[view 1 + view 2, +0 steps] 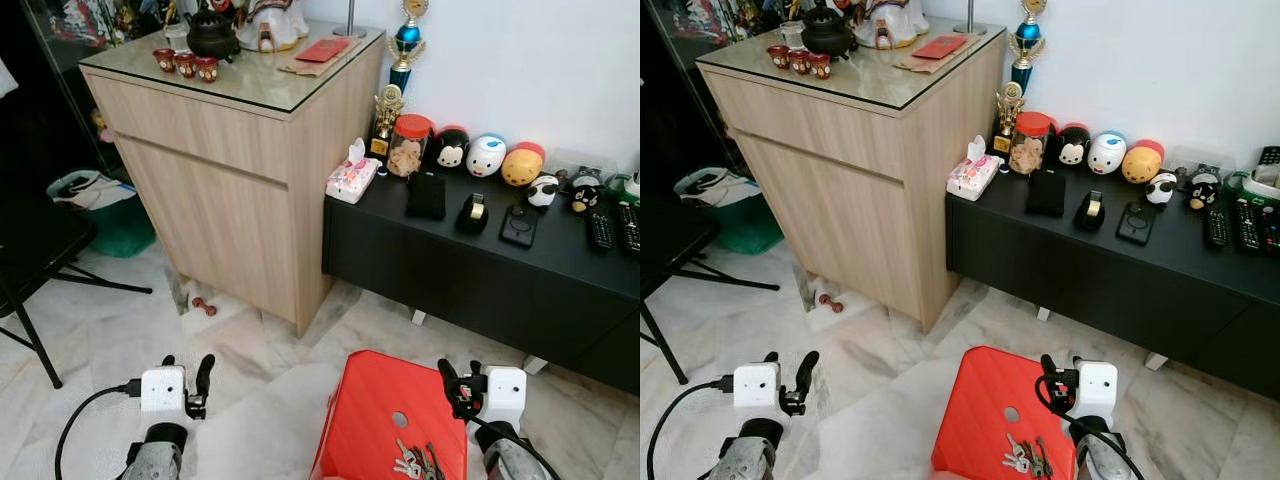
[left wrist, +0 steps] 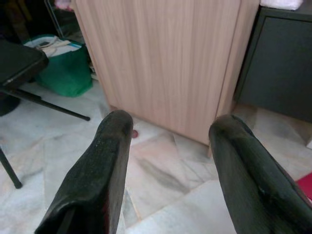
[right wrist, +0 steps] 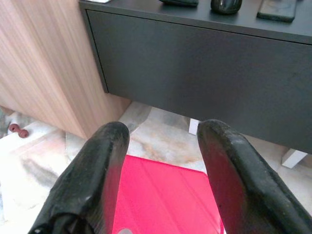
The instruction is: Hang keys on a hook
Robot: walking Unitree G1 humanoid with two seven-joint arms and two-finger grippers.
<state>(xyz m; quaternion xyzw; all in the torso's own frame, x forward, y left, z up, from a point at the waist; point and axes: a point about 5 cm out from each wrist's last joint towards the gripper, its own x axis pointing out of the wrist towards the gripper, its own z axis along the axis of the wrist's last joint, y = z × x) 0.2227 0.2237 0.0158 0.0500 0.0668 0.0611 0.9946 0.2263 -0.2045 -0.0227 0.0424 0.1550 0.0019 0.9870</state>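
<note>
Keys (image 1: 418,463) lie in bunch on red stool (image 1: 372,405), near its front edge, untouched. Right gripper (image 1: 452,385) hovers just above stool's right side, jaws wide, holding nothing. Left gripper (image 1: 198,385) hangs over marble floor (image 1: 250,350), well left of stool, jaws wide, empty. Behind stool: wooden cabinet (image 1: 225,190) and low black sideboard (image 1: 480,265) carrying toys, jar (image 1: 408,145), tissue pack (image 1: 352,178), remotes.
</note>
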